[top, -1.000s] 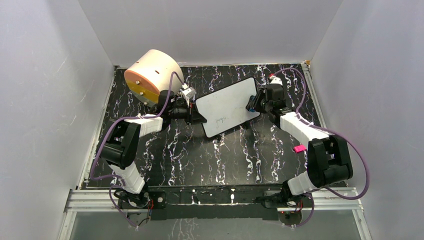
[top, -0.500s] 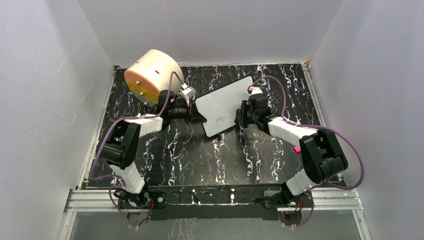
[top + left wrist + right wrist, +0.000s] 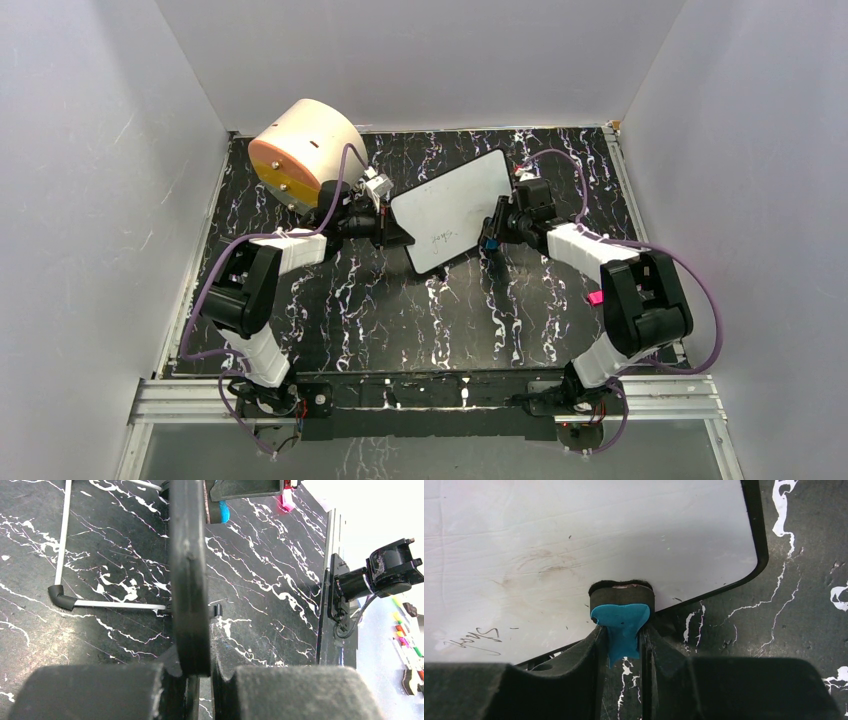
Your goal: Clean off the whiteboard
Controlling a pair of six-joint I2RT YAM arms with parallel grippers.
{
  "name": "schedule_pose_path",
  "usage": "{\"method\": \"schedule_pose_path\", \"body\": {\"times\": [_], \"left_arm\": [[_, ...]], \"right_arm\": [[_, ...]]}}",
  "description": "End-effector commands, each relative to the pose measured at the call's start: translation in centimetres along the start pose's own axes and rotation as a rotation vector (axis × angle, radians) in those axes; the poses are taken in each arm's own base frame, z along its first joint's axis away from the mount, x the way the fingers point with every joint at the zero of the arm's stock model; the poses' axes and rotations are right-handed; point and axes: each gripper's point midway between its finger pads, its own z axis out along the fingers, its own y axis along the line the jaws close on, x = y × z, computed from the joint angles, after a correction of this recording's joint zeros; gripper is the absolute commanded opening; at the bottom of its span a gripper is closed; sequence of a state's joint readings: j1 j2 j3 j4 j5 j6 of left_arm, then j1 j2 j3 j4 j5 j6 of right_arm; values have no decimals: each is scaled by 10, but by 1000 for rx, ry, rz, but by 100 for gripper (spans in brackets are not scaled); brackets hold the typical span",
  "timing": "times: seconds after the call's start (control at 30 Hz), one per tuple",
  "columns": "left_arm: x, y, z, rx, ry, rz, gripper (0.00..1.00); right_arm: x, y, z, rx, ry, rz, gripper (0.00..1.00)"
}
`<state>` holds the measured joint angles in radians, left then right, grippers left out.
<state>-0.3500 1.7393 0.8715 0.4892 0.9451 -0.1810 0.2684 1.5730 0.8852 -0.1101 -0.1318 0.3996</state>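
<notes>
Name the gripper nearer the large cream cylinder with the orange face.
Left. The left gripper clamps the small white whiteboard at its edge nearest the cylinder; the right gripper, holding a blue eraser, is at the board's near long edge.

Surface (image 3: 400, 320): black slab with white marble-like veining, walled in white on three sides, closed off at the near edge by an aluminium rail (image 3: 180, 398).

Carried directly on it:
- Large cream cylinder with an orange face (image 3: 300, 150), laid on its side in the far-left corner, orange face turned toward the near left.
- Small white rectangular whiteboard with a thin black rim (image 3: 450, 205), set diagonally at far centre. Its thin metal wire leg (image 3: 100, 603) with a black rubber foot (image 3: 59, 596) is seen down at the surface.
- Small pink object (image 3: 598, 297), near the right edge, well apart from the cylinder. Its kind cannot be made out.
</notes>
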Motion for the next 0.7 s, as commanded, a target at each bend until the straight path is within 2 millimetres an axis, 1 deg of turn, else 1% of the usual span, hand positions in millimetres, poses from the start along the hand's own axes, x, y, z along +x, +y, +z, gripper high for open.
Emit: {"method": "schedule_pose_path", "body": {"times": [0.0, 0.07, 0.17, 0.27, 0.37, 0.4, 0.47, 0.5, 0.57, 0.6, 0.67], "left_arm": [[11, -14, -1, 67, 41, 3, 0], [11, -14, 0, 68, 41, 2, 0], [11, -13, 0, 65, 41, 2, 0], [10, -14, 0, 65, 41, 4, 0], [10, -13, 0, 63, 40, 2, 0], [10, -14, 0, 64, 41, 2, 0], [10, -13, 0, 63, 40, 1, 0], [10, -14, 0, 64, 40, 4, 0], [10, -14, 0, 65, 42, 2, 0], [10, -14, 0, 66, 43, 3, 0], [10, -14, 0, 68, 45, 0, 0]], "right_arm": [[-48, 31, 1, -46, -135, -40, 13], [-47, 44, 1, -74, -138, -71, 13], [-39, 60, 3, -101, -125, -128, 13], [-25, 73, 3, -127, -109, -195, 13], [-5, 77, 5, -129, -73, -265, 13], [2, 76, 6, -129, -58, -279, 13], [8, 74, 5, -128, -56, -290, 13], [4, 70, 4, -105, -74, -290, 13], [-11, 62, 1, -68, -113, -266, 12], [-23, 53, 0, -59, -128, -230, 12], [-44, 44, -2, -70, -153, -179, 13]]}}
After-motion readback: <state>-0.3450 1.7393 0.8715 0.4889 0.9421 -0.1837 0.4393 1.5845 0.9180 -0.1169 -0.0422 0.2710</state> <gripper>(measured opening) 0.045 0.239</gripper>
